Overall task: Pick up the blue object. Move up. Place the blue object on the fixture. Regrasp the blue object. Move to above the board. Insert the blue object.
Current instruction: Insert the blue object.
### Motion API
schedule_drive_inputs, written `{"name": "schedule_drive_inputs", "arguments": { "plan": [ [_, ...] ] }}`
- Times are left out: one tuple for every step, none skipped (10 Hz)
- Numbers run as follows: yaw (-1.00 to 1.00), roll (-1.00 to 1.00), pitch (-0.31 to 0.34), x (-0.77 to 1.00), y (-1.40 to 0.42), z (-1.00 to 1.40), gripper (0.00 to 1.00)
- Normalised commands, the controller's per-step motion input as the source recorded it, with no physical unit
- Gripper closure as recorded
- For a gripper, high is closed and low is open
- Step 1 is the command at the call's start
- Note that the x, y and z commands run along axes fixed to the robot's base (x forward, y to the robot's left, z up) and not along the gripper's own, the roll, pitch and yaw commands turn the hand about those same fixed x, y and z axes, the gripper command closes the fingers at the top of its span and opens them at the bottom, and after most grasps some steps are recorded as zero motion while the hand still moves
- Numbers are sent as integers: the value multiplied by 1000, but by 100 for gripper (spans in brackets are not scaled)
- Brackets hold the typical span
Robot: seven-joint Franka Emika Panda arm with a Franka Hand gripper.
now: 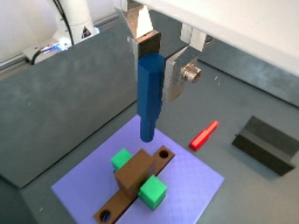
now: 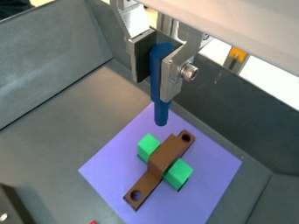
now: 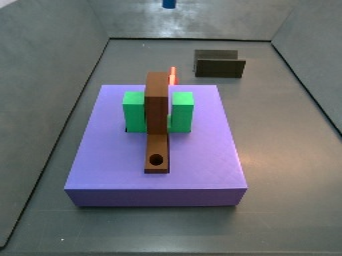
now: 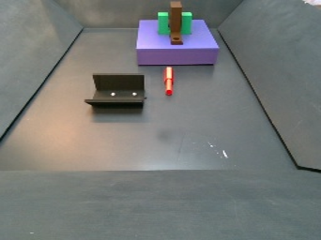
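Note:
My gripper (image 1: 158, 66) is shut on the blue object (image 1: 149, 96), a long hexagonal bar that hangs upright from the fingers, also in a wrist view (image 2: 162, 96). It is held high above the purple board (image 1: 193, 188). Its lower end is over the board near the end of the brown bar (image 1: 135, 179) and the green blocks (image 1: 153, 191). In a side view only the bar's blue tip (image 3: 168, 4) shows at the upper edge, above the board (image 3: 201, 150). The gripper (image 2: 158, 70) shows in both wrist views.
The dark fixture (image 4: 116, 91) stands on the grey floor away from the board (image 4: 194, 52), also in a side view (image 3: 219, 64). A red peg (image 4: 170, 82) lies on the floor between them, beside the board's edge (image 1: 205, 134). Grey walls enclose the floor.

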Motion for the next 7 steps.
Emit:
{"name": "schedule_drive_inputs", "arguments": {
  "plan": [
    [0, -397, 0, 174, -214, 0, 100],
    [0, -413, -3, 209, -234, 0, 100],
    [0, -319, -10, 149, -229, -57, 100],
    [197, 231, 19, 0, -654, -109, 100],
    [214, 211, -10, 0, -620, -249, 100],
    [206, 221, 0, 0, -549, -303, 100],
    [166, 261, 0, 0, -537, -343, 100]
  ]
}}
